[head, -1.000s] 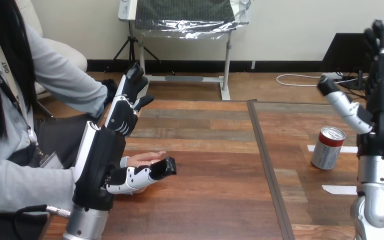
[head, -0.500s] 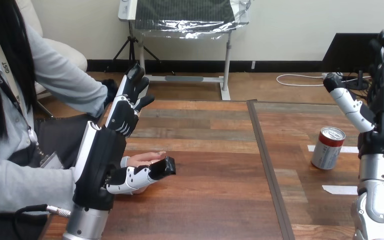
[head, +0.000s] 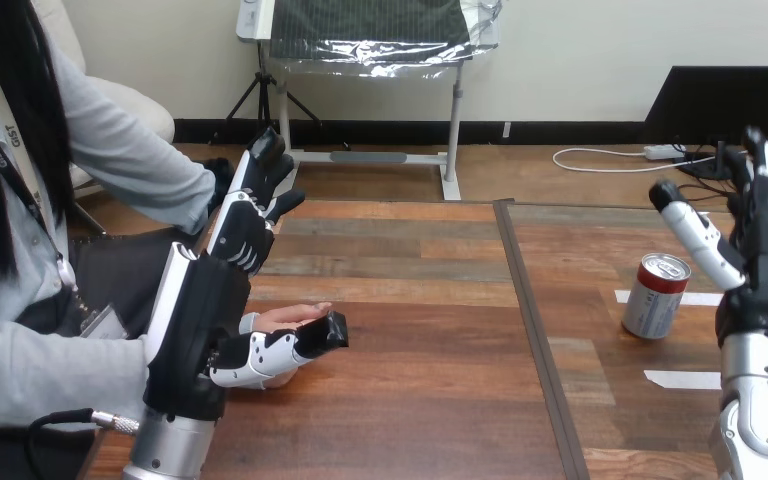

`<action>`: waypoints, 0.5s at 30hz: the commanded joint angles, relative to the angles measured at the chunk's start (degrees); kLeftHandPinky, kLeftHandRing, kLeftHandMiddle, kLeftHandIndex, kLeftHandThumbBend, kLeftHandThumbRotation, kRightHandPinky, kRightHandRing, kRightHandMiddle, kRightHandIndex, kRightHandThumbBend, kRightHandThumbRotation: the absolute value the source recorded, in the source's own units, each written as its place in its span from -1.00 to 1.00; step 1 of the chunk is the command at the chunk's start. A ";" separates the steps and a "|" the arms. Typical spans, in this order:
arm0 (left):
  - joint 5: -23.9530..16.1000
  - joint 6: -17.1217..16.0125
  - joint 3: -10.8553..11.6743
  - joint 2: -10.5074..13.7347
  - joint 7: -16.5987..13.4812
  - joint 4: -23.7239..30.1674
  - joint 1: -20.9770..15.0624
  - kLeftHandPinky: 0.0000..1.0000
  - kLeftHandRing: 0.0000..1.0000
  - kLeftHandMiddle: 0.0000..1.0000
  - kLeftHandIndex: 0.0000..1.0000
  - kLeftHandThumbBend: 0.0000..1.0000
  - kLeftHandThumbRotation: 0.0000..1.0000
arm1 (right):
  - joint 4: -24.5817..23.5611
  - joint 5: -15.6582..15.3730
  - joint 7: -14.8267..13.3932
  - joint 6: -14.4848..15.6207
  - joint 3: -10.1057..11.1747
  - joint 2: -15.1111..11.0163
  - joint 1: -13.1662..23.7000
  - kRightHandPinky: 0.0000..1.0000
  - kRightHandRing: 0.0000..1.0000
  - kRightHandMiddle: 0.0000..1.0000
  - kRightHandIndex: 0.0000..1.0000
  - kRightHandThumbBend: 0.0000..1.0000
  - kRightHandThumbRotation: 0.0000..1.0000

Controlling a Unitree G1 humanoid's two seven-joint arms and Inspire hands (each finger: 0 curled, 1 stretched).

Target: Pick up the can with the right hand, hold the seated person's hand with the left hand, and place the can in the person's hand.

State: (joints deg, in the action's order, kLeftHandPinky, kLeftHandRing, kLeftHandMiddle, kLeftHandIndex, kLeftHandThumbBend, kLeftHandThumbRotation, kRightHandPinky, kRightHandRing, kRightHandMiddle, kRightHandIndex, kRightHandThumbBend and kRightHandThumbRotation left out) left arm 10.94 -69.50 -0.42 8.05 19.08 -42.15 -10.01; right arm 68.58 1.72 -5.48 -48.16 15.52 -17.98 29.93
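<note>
Two hands of mine are raised over the brown wooden desk (head: 420, 400), and neither has hold of anything. My left hand (head: 200, 325) stands at about eight o'clock in the view. Its fingers (head: 245, 225) are straight and point up toward twelve o'clock, and its thumb (head: 280, 350) stretches flat toward three o'clock. The person's hand (head: 285, 318) lies on the desk just at three o'clock of my left palm, behind that thumb. The thumb runs along the near side of it, and I cannot tell whether the two touch. No part of my left hand is curled round it.

The red-and-silver metal can (head: 657, 297) stands upright on the desk at about three o'clock in the view, on the three o'clock side of the dark seam (head: 535, 330) that runs down the desk top. My right hand (head: 765, 285) is up at about four o'clock, with its fingers straight and pointing to twelve and its thumb spread toward ten o'clock, above the can in the view. The can is just at nine o'clock of my right palm and apart from it. Of the two white tape strips (head: 682, 380) stuck flat on the desk, one shows in the gap between can and palm and the other lies at five o'clock of the can.
</note>
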 commanded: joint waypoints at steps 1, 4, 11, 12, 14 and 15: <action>0.76 0.00 0.45 -0.23 0.45 1.81 -3.68 0.80 0.94 1.00 0.97 1.00 0.07 | 0.95 0.42 0.49 1.19 0.33 -1.44 5.70 1.00 1.00 0.88 0.96 1.00 0.02; 0.77 -0.12 0.65 -0.17 0.57 1.91 -3.60 0.80 0.94 1.00 0.97 1.00 0.07 | 2.37 0.21 0.80 3.22 0.19 -1.63 5.83 1.00 1.00 0.89 0.98 1.00 0.02; 0.94 -0.15 0.73 -0.08 0.68 2.28 -3.39 0.79 0.94 1.00 0.97 1.00 0.08 | 3.48 -1.14 -0.28 5.57 -0.63 -1.97 5.71 1.00 0.99 0.90 0.98 1.00 0.02; 1.09 -0.20 0.72 -0.11 0.71 2.31 -3.37 0.79 0.93 1.00 0.96 1.00 0.08 | 3.68 -1.70 -0.91 6.17 -0.96 -2.07 5.66 1.00 0.99 0.90 0.98 1.00 0.03; 1.26 -0.29 0.73 -0.15 0.77 2.34 -3.34 0.79 0.93 1.00 0.96 1.00 0.08 | 3.87 -2.40 -1.67 6.78 -1.30 -2.17 5.60 1.00 0.98 0.89 0.98 1.00 0.05; 1.31 -0.31 0.73 -0.15 0.79 2.36 -3.32 0.78 0.93 1.00 0.96 1.00 0.08 | 3.89 -2.59 -1.85 6.90 -1.34 -2.18 5.59 1.00 0.97 0.88 0.98 1.00 0.07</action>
State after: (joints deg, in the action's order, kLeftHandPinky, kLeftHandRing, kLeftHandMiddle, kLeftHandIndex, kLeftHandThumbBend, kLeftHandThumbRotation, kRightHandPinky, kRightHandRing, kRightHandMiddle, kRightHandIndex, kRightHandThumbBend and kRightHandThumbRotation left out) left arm 11.14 -69.48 -0.38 8.04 19.66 -42.12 -10.01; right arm 71.91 0.38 -6.21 -42.32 15.24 -18.36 30.32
